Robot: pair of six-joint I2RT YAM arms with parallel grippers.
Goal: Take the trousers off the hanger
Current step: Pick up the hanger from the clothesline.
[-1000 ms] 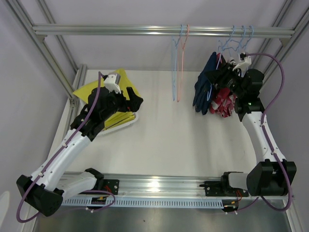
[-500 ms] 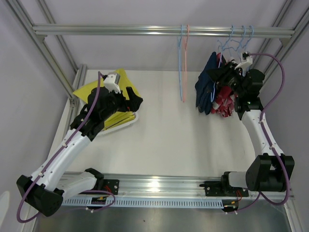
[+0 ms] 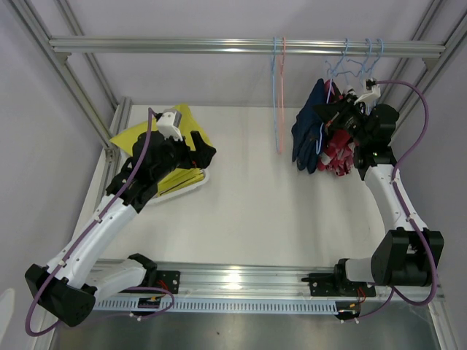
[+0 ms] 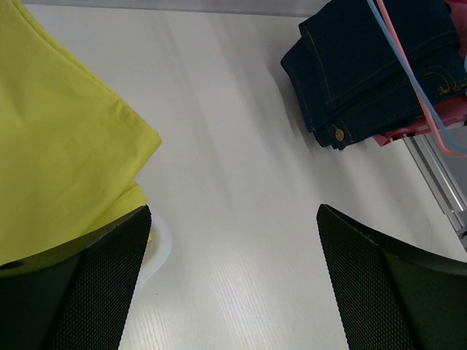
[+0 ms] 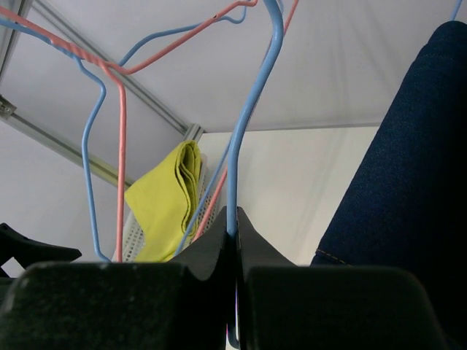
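Observation:
The navy trousers (image 3: 306,138) and the pink-red patterned trousers (image 3: 337,157) hang at the right end of the rail. My right gripper (image 3: 340,113) is in front of the navy pair, shut on the wire of a blue hanger (image 5: 252,117); the navy cloth (image 5: 408,182) is at its right. The yellow trousers (image 3: 157,135) lie folded in a white tray (image 4: 157,251) at the left. My left gripper (image 3: 198,154) is open and empty over the table beside them (image 4: 233,277). The camouflage and newspaper-print pairs do not show plainly.
Two empty hangers, one blue and one pink (image 3: 279,95), hang from the rail (image 3: 182,46) left of the navy pair. More hanger hooks (image 3: 361,62) crowd the rail above my right gripper. Frame posts stand at both sides.
The two empty hangers have swung right and closed together. My right gripper has shifted slightly left and closed on the blue hanger. The left arm has not moved.

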